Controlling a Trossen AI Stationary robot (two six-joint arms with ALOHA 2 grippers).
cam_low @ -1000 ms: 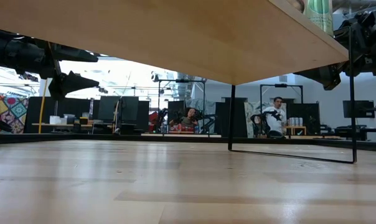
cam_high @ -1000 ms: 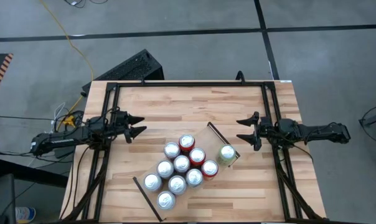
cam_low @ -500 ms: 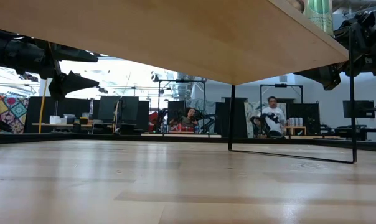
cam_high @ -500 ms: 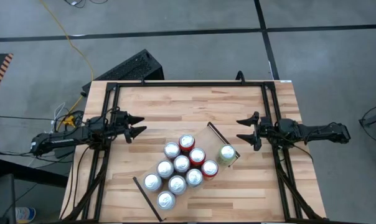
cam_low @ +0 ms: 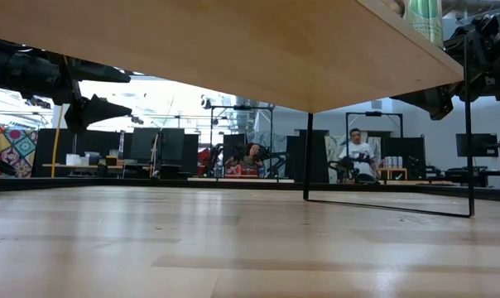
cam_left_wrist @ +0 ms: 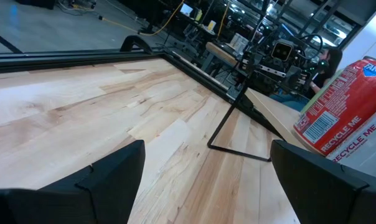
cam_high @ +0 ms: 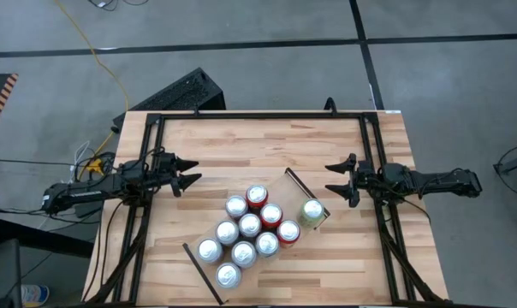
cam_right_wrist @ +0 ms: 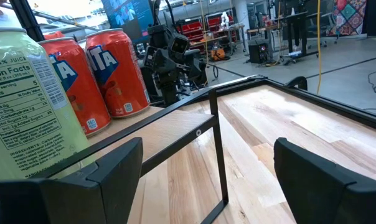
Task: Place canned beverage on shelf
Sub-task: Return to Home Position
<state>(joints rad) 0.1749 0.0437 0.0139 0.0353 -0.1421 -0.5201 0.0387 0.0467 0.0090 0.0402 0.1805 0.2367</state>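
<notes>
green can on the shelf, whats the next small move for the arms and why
Probably none beyond settling at rest: the green can stands on the shelf beside the red cans, every can in view is on it, and the left gripper and right gripper sit open and empty at the table's sides.

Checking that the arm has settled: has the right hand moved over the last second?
No. In the high view the right hand sits open at the same gap from the green can on the shelf.

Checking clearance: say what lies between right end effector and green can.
High view: only bare tabletop and shelf's black end strip separate right end effector from green can.
</notes>
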